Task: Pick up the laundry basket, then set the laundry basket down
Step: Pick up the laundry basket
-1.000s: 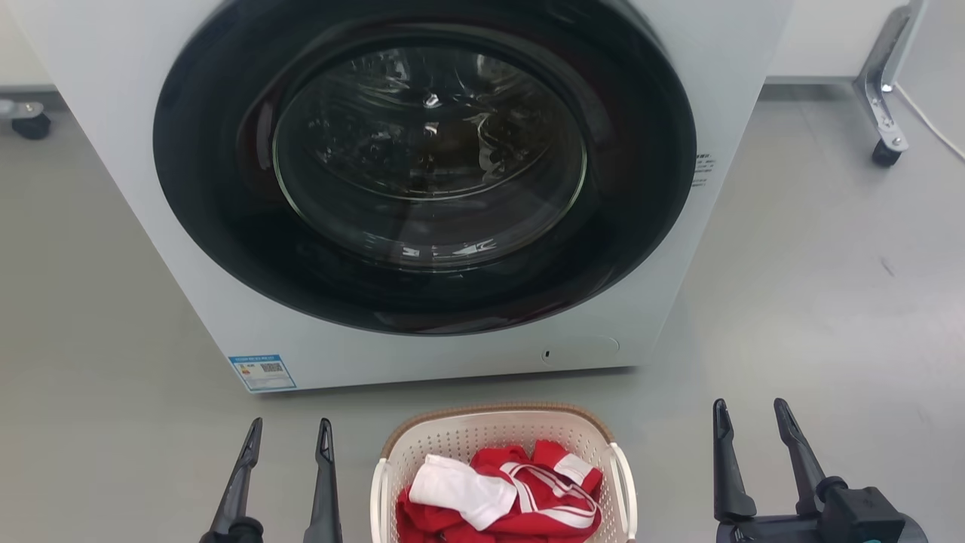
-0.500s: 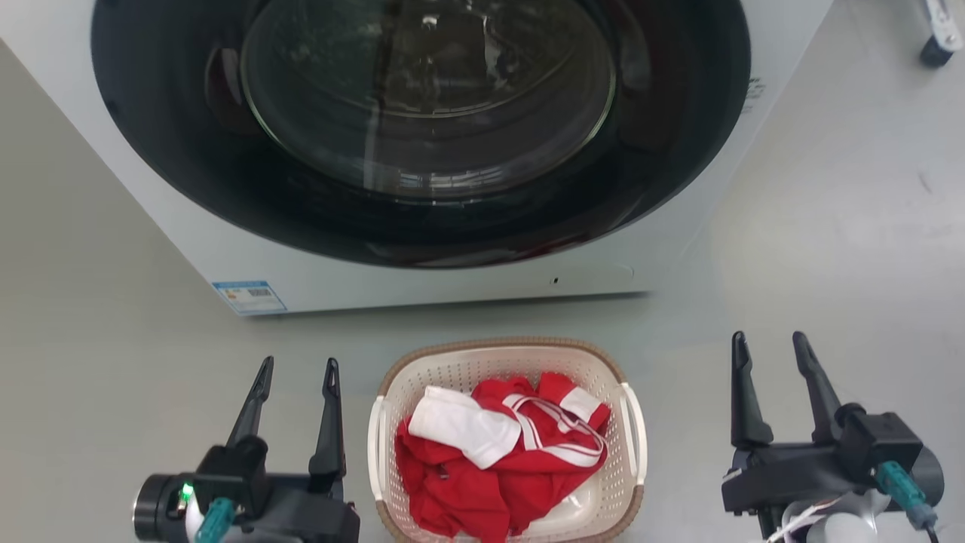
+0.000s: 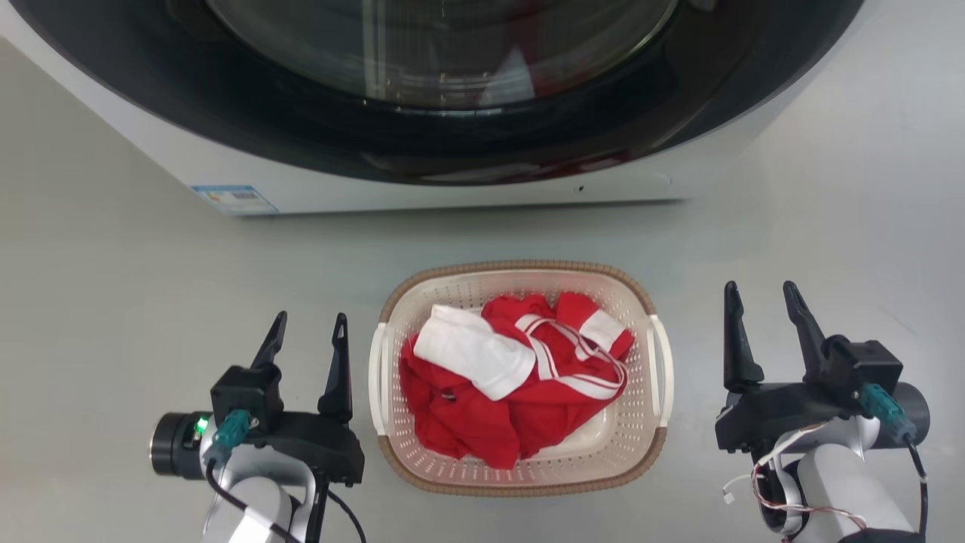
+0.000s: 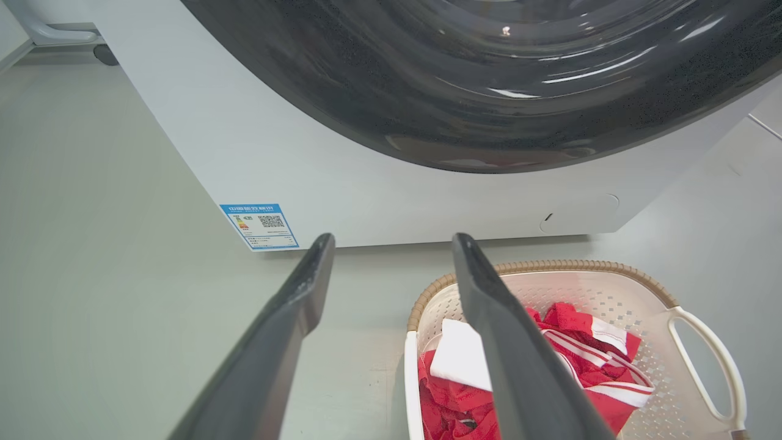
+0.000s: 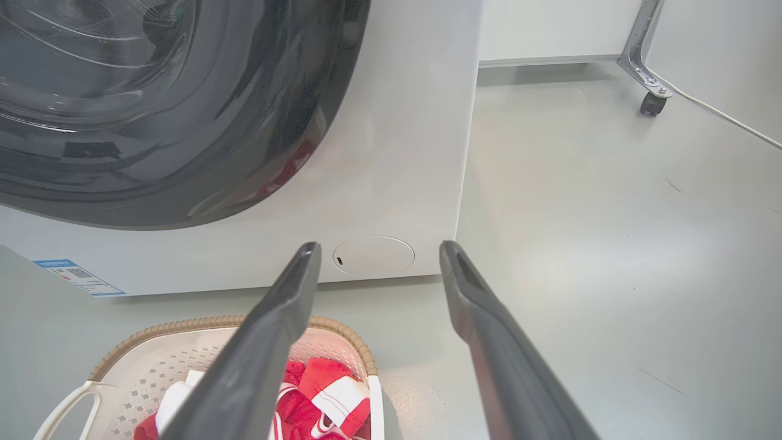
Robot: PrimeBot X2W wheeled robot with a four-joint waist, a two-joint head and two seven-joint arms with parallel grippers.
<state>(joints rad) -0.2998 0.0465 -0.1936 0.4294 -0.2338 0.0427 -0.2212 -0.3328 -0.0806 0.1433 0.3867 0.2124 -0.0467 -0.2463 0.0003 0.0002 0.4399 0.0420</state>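
Obs: laundry basket sits on the floor just in front of the washer, approx centred btw the two arms. Red clothes w/ a white garment are piled inside. Placement reads as deliberate: each white side handle faces one arm, left handle and right handle, so a two-arm lift w/ one claw per handle looks intended (judgement). Left claw hangs just beside the left handle, fingers pointing toward the washer and approx parallel to the basket side. A strip of floor shows btw its inner finger and the handle, so no contact. Right claw takes the same pose on the other side but stands further out from its handle. Both claws are fully open, holding nothing and touching nothing; wrist views show nothing gripped in either gap. Pose judged pre-grasp: each claw likely needs to shift inward to straddle its handle before closing. Basket not yet lifted.
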